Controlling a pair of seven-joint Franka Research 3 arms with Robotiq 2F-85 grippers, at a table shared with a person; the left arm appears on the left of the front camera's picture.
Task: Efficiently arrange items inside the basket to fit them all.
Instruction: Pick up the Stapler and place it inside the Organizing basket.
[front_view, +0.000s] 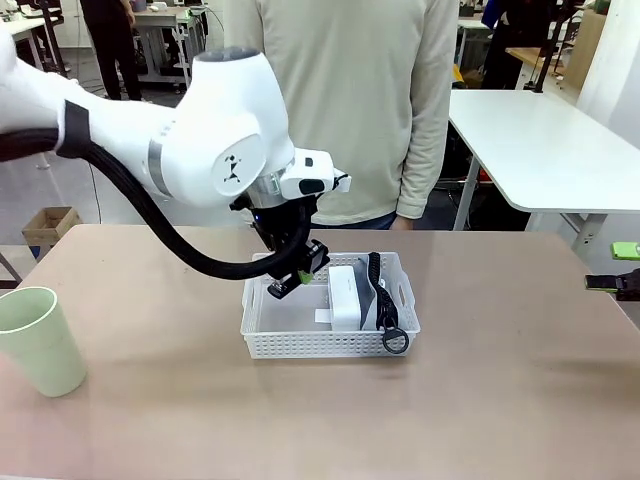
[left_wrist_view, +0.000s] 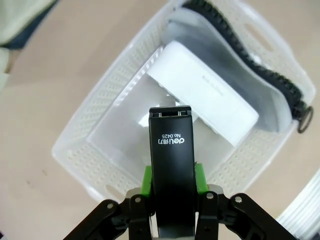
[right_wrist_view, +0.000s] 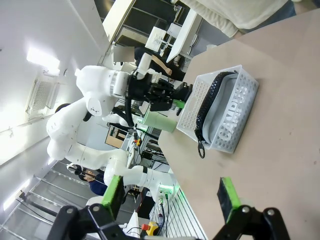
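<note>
Black stapler (left_wrist_view: 171, 160) clamped between pads of my left claw (left_wrist_view: 172, 181). Long axis runs across my fingers, roughly flat over bare left half of basket (left_wrist_view: 95, 105). White clock (left_wrist_view: 210, 100) on edge just right of it, grey pouch (left_wrist_view: 220, 50) beyond against right wall. Drop lane narrow, so clock edge is the snag. Pale green cup (front_view: 40, 340) well apart, near left on table, not yet in. My right claw (right_wrist_view: 170, 192) open at right table edge. Person (front_view: 340, 100) at far side.

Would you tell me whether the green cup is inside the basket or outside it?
Outside. The cup stands upright on the table near the robot's left edge, well apart from the basket.
</note>
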